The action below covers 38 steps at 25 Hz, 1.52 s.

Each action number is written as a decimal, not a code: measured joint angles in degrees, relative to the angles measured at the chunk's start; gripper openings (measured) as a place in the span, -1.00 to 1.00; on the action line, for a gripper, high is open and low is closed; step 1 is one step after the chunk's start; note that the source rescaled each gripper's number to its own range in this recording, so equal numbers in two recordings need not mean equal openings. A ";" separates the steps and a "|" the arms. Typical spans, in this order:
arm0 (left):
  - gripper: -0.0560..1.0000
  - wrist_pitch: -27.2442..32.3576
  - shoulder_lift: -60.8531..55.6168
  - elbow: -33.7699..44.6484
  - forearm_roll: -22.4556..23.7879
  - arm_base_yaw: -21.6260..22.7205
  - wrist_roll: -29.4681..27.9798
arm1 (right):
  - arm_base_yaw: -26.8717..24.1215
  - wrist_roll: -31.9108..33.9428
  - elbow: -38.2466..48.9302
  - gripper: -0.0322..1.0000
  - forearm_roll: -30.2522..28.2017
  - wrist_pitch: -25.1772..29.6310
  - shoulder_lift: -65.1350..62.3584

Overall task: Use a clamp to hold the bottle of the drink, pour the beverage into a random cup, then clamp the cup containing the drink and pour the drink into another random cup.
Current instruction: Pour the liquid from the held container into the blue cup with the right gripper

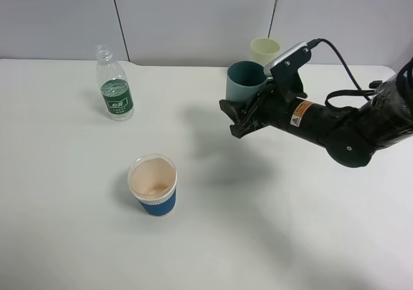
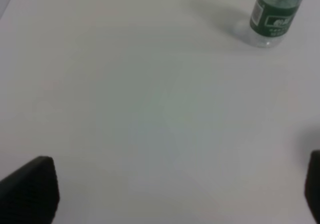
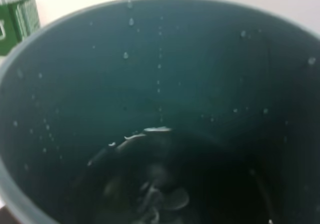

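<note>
The right gripper (image 1: 240, 117) has its jaws closed on the teal tumbler (image 1: 244, 81), which is held upright off the table just in front of the pale yellow-green tumbler (image 1: 264, 49), with a little clear beverage (image 3: 156, 196) in its bottom. The left gripper (image 2: 172, 191) hangs over bare table (image 2: 150, 109), jaws wide and empty. The water bottle (image 1: 115, 93) and the blue-sleeved paper cup (image 1: 153, 185) stand well apart to the left.

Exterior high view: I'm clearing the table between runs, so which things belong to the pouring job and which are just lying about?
Job: clear plastic bottle with dark green label; dull teal plastic tumbler with clear liquid inside, clamped by the right gripper; short paper cup with blue ribbed sleeve.
Lying about: pale yellow-green plastic tumbler behind the teal one.
</note>
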 joint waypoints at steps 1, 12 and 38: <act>1.00 0.00 0.00 0.00 0.00 0.00 0.00 | 0.00 0.00 0.00 -0.94 0.00 0.51 -0.78; 1.00 0.00 0.00 0.00 0.00 0.00 0.00 | 1.32 -0.16 -2.68 -0.94 -0.78 7.07 -6.34; 1.00 0.00 0.00 0.00 0.00 0.00 0.00 | 16.60 -19.27 -10.99 -0.94 -10.71 16.15 -6.34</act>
